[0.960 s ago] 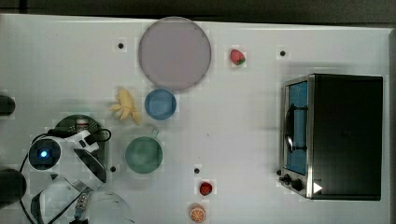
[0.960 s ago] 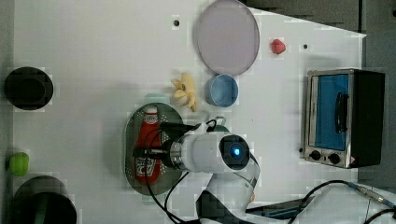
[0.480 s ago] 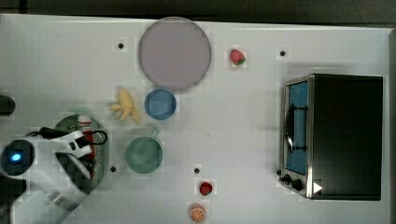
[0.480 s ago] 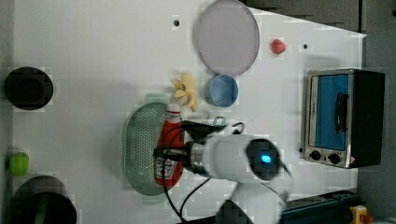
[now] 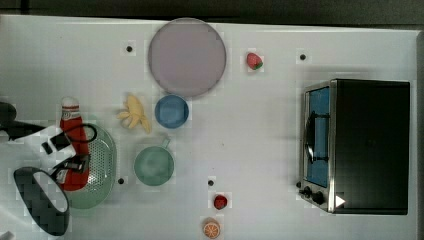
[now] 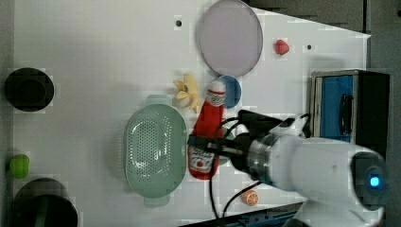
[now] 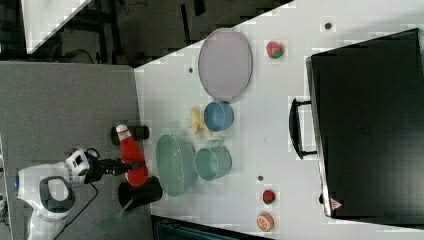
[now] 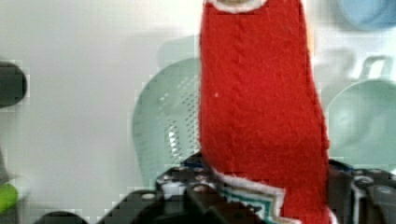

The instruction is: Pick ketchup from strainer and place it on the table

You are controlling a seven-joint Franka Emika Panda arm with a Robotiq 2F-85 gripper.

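The ketchup (image 6: 204, 130), a red bottle with a white cap, hangs in the air with my gripper (image 6: 202, 144) shut on its labelled lower part. In the left view it shows just off the right rim of the pale green strainer (image 6: 153, 151), whose bowl is empty. The top view has the ketchup (image 5: 68, 126) over the strainer's (image 5: 106, 165) left side, the gripper (image 5: 70, 161) across it. From the right view the ketchup (image 7: 131, 150) is raised, away from the strainer (image 7: 175, 165). The wrist view has the ketchup (image 8: 261, 107) close up, the strainer (image 8: 163, 121) behind. The white table (image 5: 250, 140) lies below.
A green mug (image 5: 154, 166), a blue cup (image 5: 171, 111) and a banana bunch (image 5: 134, 114) lie close to the strainer. A purple plate (image 5: 186, 56) is farther off, a toaster oven (image 5: 365, 145) at the top view's right. Strawberries (image 5: 220, 202), an orange slice (image 5: 212, 229).
The arm has carried the ketchup up out of the strainer: in the left view it has gone from lying in the bowl to beyond the bowl's right rim. The strainer now shows empty.
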